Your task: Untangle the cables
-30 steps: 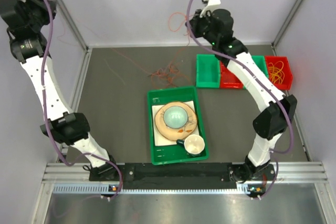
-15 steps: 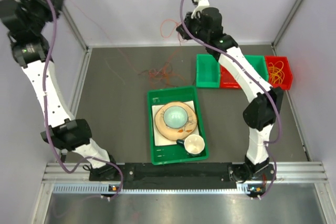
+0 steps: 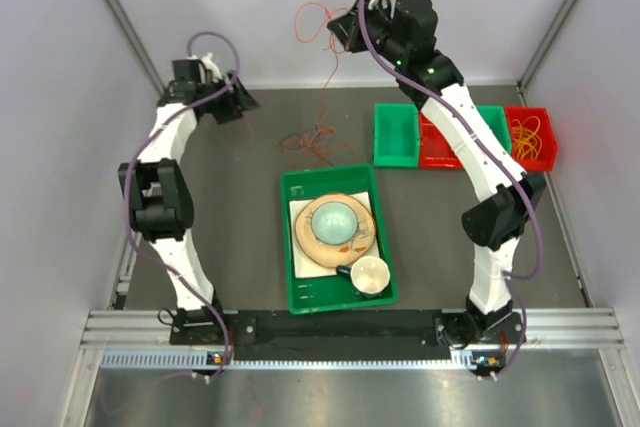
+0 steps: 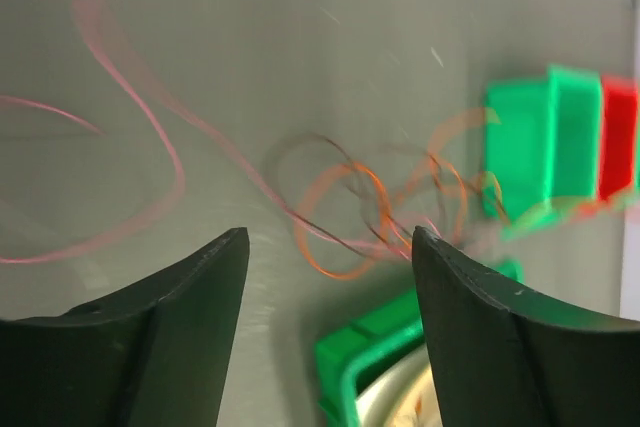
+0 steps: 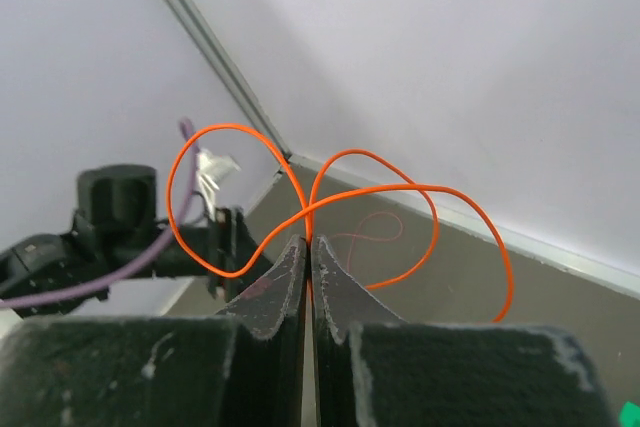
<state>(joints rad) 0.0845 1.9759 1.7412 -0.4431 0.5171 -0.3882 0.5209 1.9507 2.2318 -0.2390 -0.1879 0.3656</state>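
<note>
The cables (image 3: 312, 143) lie as a loose tangle of thin orange, red and dark wires on the table behind the green tray; in the left wrist view the cables (image 4: 372, 209) are blurred, just beyond my fingers. My left gripper (image 3: 243, 102) (image 4: 330, 242) is open and empty, low over the back-left of the table, left of the tangle. My right gripper (image 3: 338, 33) (image 5: 308, 242) is raised high at the back wall, shut on an orange cable (image 5: 340, 187) that loops above its tips. That orange cable (image 3: 312, 25) trails down toward the tangle.
A green tray (image 3: 298, 292) in the middle holds a plate, a bowl (image 3: 332, 220) and a cup (image 3: 369, 274). Green bins (image 3: 394, 135) and red bins (image 3: 530, 137) stand at the back right, one red bin holding coiled orange wire. Walls close in on three sides.
My left arm swung down from high at the back left to just above the table and its gripper opened, letting go. The right gripper rose slightly, still pinching the orange cable.
</note>
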